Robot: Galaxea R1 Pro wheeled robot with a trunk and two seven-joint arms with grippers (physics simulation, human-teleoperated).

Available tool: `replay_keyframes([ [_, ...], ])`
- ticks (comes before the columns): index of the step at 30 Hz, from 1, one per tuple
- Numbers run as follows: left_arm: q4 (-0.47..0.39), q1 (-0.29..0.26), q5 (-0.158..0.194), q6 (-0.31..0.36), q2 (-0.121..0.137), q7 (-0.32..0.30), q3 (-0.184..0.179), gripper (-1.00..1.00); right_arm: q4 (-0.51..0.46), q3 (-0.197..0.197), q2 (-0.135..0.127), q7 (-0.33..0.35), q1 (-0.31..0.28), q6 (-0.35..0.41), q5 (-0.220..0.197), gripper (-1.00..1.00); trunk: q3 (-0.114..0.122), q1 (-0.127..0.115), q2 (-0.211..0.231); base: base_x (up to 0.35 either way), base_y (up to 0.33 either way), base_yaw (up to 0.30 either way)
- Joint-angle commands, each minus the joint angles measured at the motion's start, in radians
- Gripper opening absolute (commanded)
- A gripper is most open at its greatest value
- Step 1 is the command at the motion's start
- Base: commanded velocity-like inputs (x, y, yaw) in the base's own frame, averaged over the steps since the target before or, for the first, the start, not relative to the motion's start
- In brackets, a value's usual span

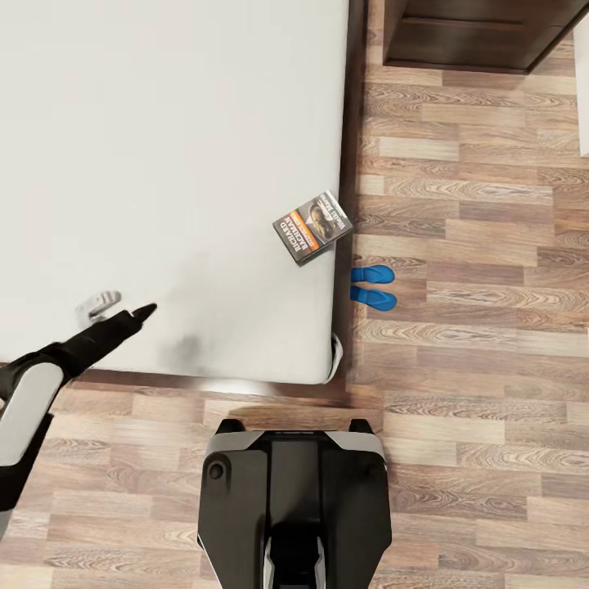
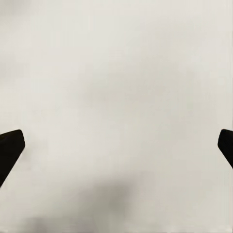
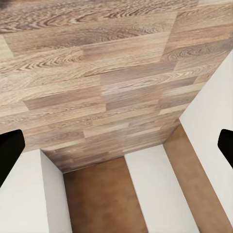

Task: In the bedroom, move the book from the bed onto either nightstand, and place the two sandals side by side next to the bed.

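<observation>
The book [image 1: 313,226] lies flat on the light-grey mattress of the bed [image 1: 164,164], close to its right edge. Two blue sandals [image 1: 373,274] [image 1: 374,298] lie side by side on the wooden floor just right of the bed, below the book. A dark brown nightstand [image 1: 483,33] stands at the top right. My left gripper [image 1: 123,309] hovers open over the mattress's near left part, well left of the book. The left wrist view has bare mattress [image 2: 116,97] between the open left gripper's [image 2: 116,145] fingertips. My right gripper [image 3: 116,145] is open over wooden floor.
My dark base [image 1: 294,507] stands on the wooden floor just before the bed's foot edge. A white object [image 1: 584,82] touches the right border. The right wrist view has floorboards [image 3: 97,63] and white and brown surfaces [image 3: 145,194] below the fingers.
</observation>
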Motion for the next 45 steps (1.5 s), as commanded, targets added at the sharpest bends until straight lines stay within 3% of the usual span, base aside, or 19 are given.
replay_keyframes([
  [1, -0.003, 0.028, 0.016, 0.045, 0.006, 0.009, 0.058, 1.0, 0.002, -0.008, 0.0, -0.003, 0.0, -0.004, 0.01, 1.0, -0.001, 0.001, -0.001, 0.0, 0.0, 0.0],
  [5, -0.005, 0.131, 0.007, 0.21, 0.02, 0.012, 0.265, 1.0, 0.002, -0.008, 0.0, -0.003, 0.0, -0.004, 0.01, 1.0, -0.001, 0.001, -0.001, 0.0, 0.0, 0.0],
  [6, -0.005, 0.131, 0.007, 0.21, 0.02, 0.012, 0.265, 1.0, 0.002, -0.008, 0.0, -0.003, 0.0, -0.004, 0.01, 1.0, -0.001, 0.001, -0.001, 0.0, 0.0, 0.0],
  [10, -0.003, 0.261, -0.06, 0.326, 0.025, 0.018, 0.401, 1.0, 0.002, -0.008, -0.001, -0.003, 0.0, -0.004, 0.01, 1.0, -0.001, 0.001, -0.001, 0.0, 0.0, 0.0],
  [12, 0.005, 0.332, -0.115, 0.356, 0.025, 0.017, 0.439, 1.0, 0.002, -0.009, -0.002, -0.003, 0.0, -0.004, 0.01, 1.0, -0.001, 0.001, -0.001, 0.0, 0.0, 0.0],
  [13, 0.005, 0.332, -0.115, 0.356, 0.025, 0.017, 0.439, 1.0, 0.002, -0.009, -0.002, -0.003, 0.0, -0.004, 0.01, 1.0, -0.001, 0.001, -0.001, 0.0, 0.0, 0.0],
  [14, 0.012, 0.412, -0.166, 0.374, 0.024, 0.016, 0.464, 1.0, 0.0, -0.009, -0.003, -0.004, -0.001, -0.004, 0.01, 1.0, -0.001, 0.001, -0.001, 0.0, 0.0, 0.0],
  [15, 0.017, 0.454, -0.188, 0.38, 0.023, 0.016, 0.472, 1.0, -0.001, -0.009, -0.004, -0.004, 0.0, -0.004, 0.01, 1.0, -0.001, 0.001, -0.001, 0.0, 0.0, 0.0],
  [16, 0.017, 0.454, -0.188, 0.38, 0.023, 0.016, 0.472, 1.0, -0.001, -0.009, -0.004, -0.004, 0.0, -0.004, 0.01, 1.0, -0.001, 0.001, -0.001, 0.0, 0.0, 0.0],
  [19, 0.04, 0.574, -0.234, 0.376, 0.021, 0.017, 0.489, 1.0, -0.006, -0.01, -0.005, -0.003, -0.001, -0.004, 0.01, 1.0, -0.001, 0.001, -0.001, 0.0, 0.0, 0.0],
  [23, 0.106, 0.686, -0.266, 0.331, 0.018, 0.024, 0.497, 1.0, -0.011, -0.012, -0.006, -0.003, -0.001, -0.005, 0.009, 1.0, -0.001, 0.001, -0.001, 0.0, 0.0, 0.0],
  [27, 0.201, 0.726, -0.302, 0.282, 0.016, 0.027, 0.495, 1.0, -0.014, -0.016, -0.007, -0.003, -0.001, -0.005, 0.008, 1.0, -0.001, 0.001, -0.001, 0.0, 0.0, 0.0],
  [33, 0.455, 0.752, -0.448, 0.143, 0.002, 0.019, 0.437, 1.0, -0.027, -0.019, -0.011, -0.003, -0.001, -0.005, 0.007, 1.0, -0.001, 0.001, -0.001, 0.0, 0.0, 0.0],
  [38, 0.638, 0.717, -0.54, 0.021, -0.075, 0.011, 0.355, 1.0, -0.063, -0.023, -0.018, -0.004, -0.001, -0.005, 0.001, 1.0, -0.001, 0.001, -0.001, 0.0, 0.0, 0.0],
  [45, 0.813, 0.607, -0.69, -0.055, -0.193, 0.009, 0.233, 1.0, -0.099, -0.027, -0.022, -0.008, -0.002, -0.001, -0.002, 1.0, -0.001, 0.001, -0.001, 0.0, 0.0, 0.0],
])
